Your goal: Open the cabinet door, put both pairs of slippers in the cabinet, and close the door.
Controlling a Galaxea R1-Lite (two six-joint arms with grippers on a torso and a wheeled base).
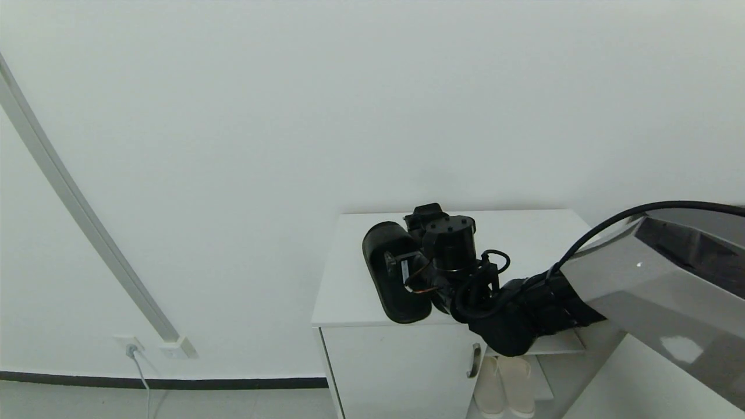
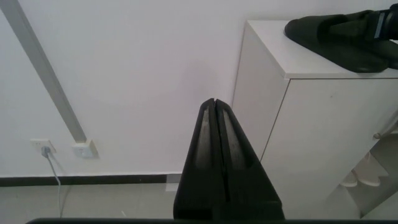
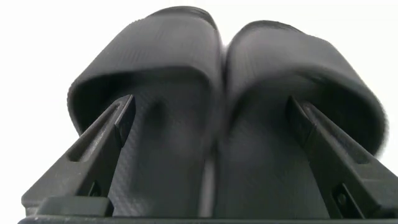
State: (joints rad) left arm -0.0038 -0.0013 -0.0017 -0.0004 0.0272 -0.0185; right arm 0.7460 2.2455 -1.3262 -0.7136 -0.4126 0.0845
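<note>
The black slippers point(image 1: 389, 294) lay mid-frame on the cabinet point(image 1: 349, 291) between the right gripper's point(image 3: 208, 109) open jaws; the left gripper's point(image 2: 215, 109) jaws were pressed together.

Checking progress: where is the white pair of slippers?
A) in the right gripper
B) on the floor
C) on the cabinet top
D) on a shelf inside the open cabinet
D: the white slippers stand on a low shelf in the cabinet; the right gripper is open around the black slippers.

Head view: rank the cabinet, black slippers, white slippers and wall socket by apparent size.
1. cabinet
2. black slippers, nearer the camera, so their lead is unsure
3. white slippers, partly cut off at the picture's edge
4. wall socket
</note>
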